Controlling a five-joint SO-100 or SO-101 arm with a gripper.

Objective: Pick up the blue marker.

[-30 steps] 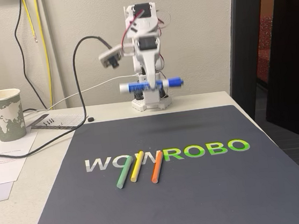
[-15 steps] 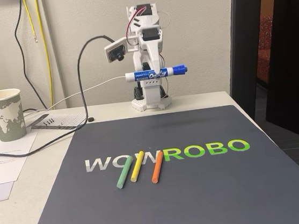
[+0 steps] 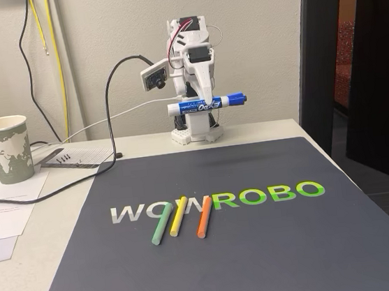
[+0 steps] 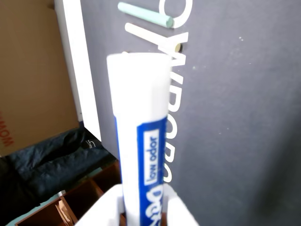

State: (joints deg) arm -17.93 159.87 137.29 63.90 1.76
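High above dark mat [image 3: 263,250], gripper [image 3: 207,99] squeezes blue marker [image 3: 207,105] near its middle; loose squeeze could let it tip, fall.

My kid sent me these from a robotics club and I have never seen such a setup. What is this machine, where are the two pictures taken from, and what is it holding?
It is a small white robot arm standing at the back of a table. One picture comes from a camera facing the arm across the dark mat; the other from a camera riding on the arm, looking down past its load. Its gripper is shut on a blue marker, held level above the table. Three thin sticks, green, yellow and orange, lie on the mat. A paper cup stands at the left.
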